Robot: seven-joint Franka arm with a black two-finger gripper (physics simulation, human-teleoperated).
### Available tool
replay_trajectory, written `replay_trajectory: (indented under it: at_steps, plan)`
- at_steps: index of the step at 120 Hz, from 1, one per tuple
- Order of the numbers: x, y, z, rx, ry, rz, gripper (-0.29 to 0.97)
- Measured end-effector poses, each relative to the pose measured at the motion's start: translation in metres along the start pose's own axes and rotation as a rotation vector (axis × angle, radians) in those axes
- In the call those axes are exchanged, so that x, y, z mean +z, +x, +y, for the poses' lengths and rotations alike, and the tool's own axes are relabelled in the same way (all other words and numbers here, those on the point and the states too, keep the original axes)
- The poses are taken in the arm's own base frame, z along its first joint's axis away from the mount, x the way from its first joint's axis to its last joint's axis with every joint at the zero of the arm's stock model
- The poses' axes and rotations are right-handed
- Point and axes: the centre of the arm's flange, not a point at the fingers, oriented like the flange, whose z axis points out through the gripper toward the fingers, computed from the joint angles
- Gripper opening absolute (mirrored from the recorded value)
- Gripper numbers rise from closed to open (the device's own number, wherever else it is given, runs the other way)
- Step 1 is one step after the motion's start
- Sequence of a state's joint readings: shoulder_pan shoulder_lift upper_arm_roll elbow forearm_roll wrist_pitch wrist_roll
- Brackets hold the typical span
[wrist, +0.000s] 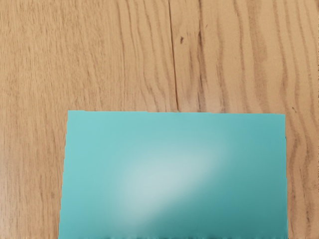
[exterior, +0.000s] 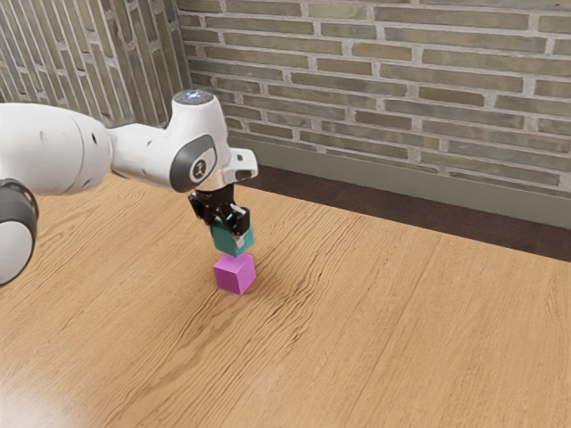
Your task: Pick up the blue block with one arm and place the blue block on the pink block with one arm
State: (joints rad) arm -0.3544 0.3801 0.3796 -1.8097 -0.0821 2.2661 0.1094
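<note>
Exterior view: sidelong across the table (exterior: 401, 339). My wrist view: straight down, close. Both share the teal block (exterior: 234, 239) (wrist: 174, 174).

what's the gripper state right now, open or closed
Gripper: closed on the blue block, holding it directly over the pink block.

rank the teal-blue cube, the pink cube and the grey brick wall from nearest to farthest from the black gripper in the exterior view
1. the teal-blue cube, clamped between the fingers of the black gripper.
2. the pink cube, directly under it on the wooden table.
3. the grey brick wall, far behind the table.
</note>
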Motion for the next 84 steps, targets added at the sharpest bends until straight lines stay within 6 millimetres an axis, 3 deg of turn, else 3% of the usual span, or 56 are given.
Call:
replay_trajectory:
  at_steps: [34,84]
  plan:
    - [-0.001,-0.024,0.001,-0.038,-0.032,0.034,0.24]
    - [0.014,-0.027,0.011,-0.049,-0.025,0.049,0.23]
